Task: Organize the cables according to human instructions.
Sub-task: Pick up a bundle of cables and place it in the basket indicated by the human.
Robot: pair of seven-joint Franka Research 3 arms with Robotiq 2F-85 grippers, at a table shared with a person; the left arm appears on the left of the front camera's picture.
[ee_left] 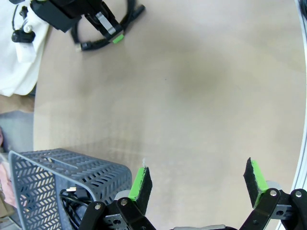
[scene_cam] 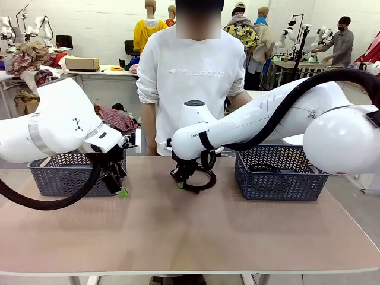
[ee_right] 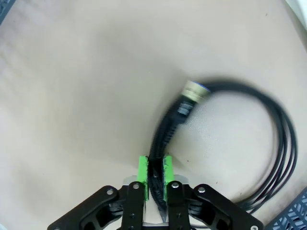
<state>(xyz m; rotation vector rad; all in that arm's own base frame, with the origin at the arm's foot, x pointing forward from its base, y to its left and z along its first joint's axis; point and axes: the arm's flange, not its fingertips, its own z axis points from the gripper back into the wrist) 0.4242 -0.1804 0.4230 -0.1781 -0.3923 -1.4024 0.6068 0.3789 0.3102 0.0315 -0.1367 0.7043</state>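
Observation:
A black cable [scene_cam: 205,176] lies as a loose coil on the table in front of the person. My right gripper [scene_cam: 181,183] reaches across the middle and is shut on it. In the right wrist view the green pads [ee_right: 143,173] pinch the bundled strands of the cable [ee_right: 283,143] just below its brass-ringed plug [ee_right: 193,92]. My left gripper [scene_cam: 120,189] hangs beside the left basket, open. Its fingers [ee_left: 142,182] stand wide apart over bare table with nothing between them. Another cable [ee_left: 72,207] lies inside the left basket [ee_left: 43,177].
Two grey mesh baskets stand at the back of the table, the left basket [scene_cam: 62,175] and the right basket [scene_cam: 279,173]. The person [scene_cam: 190,77] stands at the far edge between them. The near half of the tan table [scene_cam: 196,237] is bare.

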